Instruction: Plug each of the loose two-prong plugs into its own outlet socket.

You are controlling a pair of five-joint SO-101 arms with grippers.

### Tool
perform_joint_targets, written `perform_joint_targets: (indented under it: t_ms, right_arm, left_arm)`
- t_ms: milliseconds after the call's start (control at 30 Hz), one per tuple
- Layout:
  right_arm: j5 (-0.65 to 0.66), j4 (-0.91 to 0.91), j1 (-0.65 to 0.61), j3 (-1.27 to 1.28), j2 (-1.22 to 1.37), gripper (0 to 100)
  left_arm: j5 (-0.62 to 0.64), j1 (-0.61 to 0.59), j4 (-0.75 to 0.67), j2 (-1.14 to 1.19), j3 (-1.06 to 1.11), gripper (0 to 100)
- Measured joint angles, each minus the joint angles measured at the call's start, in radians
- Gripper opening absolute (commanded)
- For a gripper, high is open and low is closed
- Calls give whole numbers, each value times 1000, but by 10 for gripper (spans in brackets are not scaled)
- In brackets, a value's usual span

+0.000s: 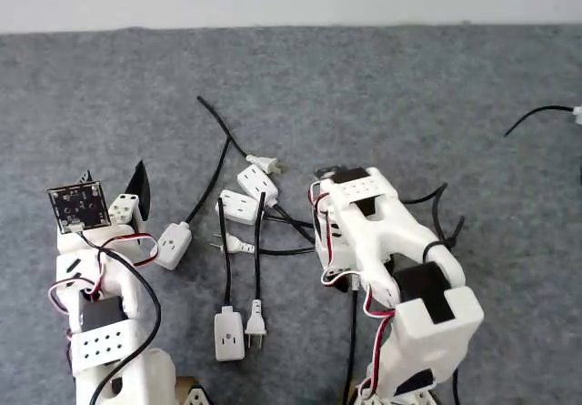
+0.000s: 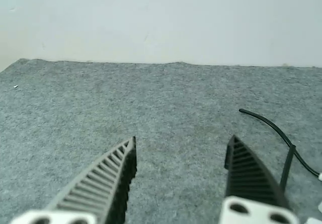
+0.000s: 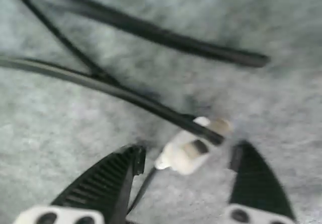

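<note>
Several white outlet sockets lie mid-table: two [image 1: 257,184] [image 1: 240,208] side by side, one [image 1: 174,244] to their left and one [image 1: 228,333] nearer the front. Loose two-prong plugs [image 1: 264,162] [image 1: 238,244] [image 1: 255,321] lie among them on black cords. My right arm [image 1: 364,214] leans over the cords just right of this cluster. In its wrist view my right gripper [image 3: 189,149] is open with a small white plug [image 3: 183,153] on a black cord between its fingers, not clamped. My left gripper [image 2: 183,140] is open over bare carpet at the left [image 1: 114,176], holding nothing.
Grey carpet [image 1: 409,96] covers the table up to a pale wall at the back. Black cords [image 1: 214,173] cross each other between the sockets. Another cord end [image 1: 541,112] lies at the far right edge. A black cord [image 2: 274,131] runs beside my left gripper.
</note>
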Motion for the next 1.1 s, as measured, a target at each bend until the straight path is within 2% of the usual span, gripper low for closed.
perform_joint_targets:
  t_ms: [100, 267, 733, 867, 1100]
  right_arm:
    - [-2, -14, 2, 0, 0, 132]
    - [-2, -15, 5, 0, 0, 4]
    - [-3, -29, 26, -2, -2, 8]
    - [-38, -6, 48, -17, -9, 8]
    - [-48, -9, 38, -21, -132, 8]
  left_arm:
    - [0, 0, 0, 0, 0, 280]
    - [-3, 0, 0, 0, 0, 280]
    - [-3, 0, 0, 0, 0, 280]
    - [-3, 0, 0, 0, 0, 280]
    - [-3, 0, 0, 0, 0, 280]
